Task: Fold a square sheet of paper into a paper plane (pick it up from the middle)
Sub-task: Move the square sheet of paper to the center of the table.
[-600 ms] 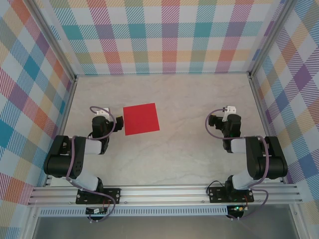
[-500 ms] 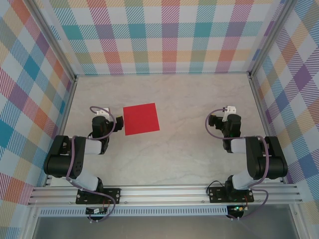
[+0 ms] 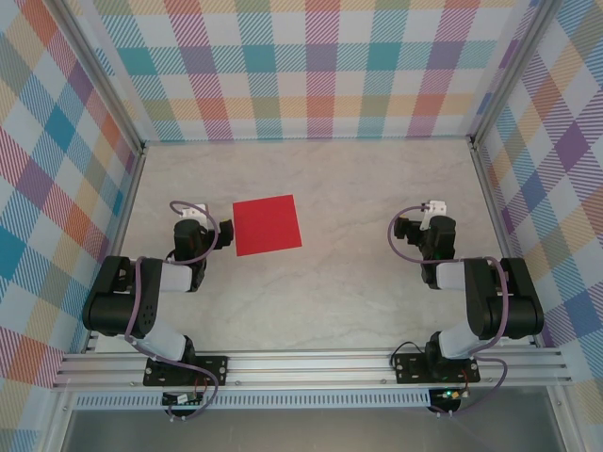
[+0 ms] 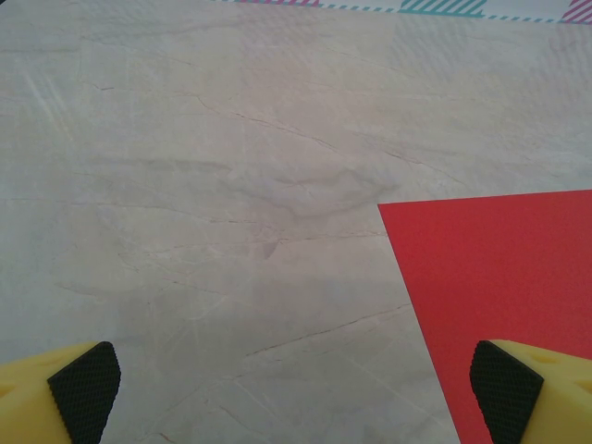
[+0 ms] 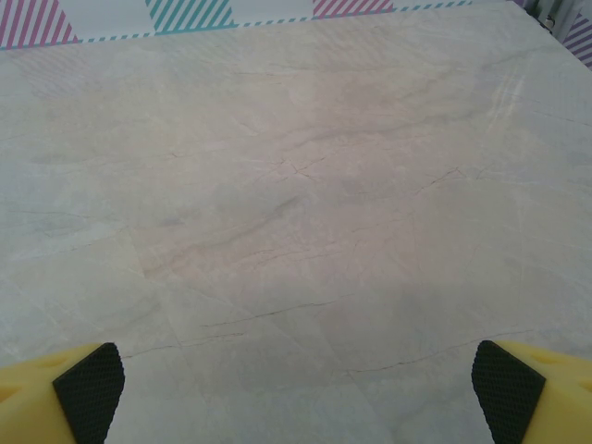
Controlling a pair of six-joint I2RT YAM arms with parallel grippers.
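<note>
open marble tabletop (image 3: pixel 349 198) runs wide between the left arm (image 3: pixel 141 301) and the right arm (image 3: pixel 480 301) and on to the checked back wall (image 3: pixel 311 85). the flat red square sheet of paper (image 3: pixel 268 225) lies low beside the left arm; checked side walls (image 3: pixel 57 188) hem both flanks.

A pale marbled tabletop (image 3: pixel 358 198) (faint grey veins) sits enclosed by pastel plaid walls (image 3: pixel 311 66) left, right and far.
</note>
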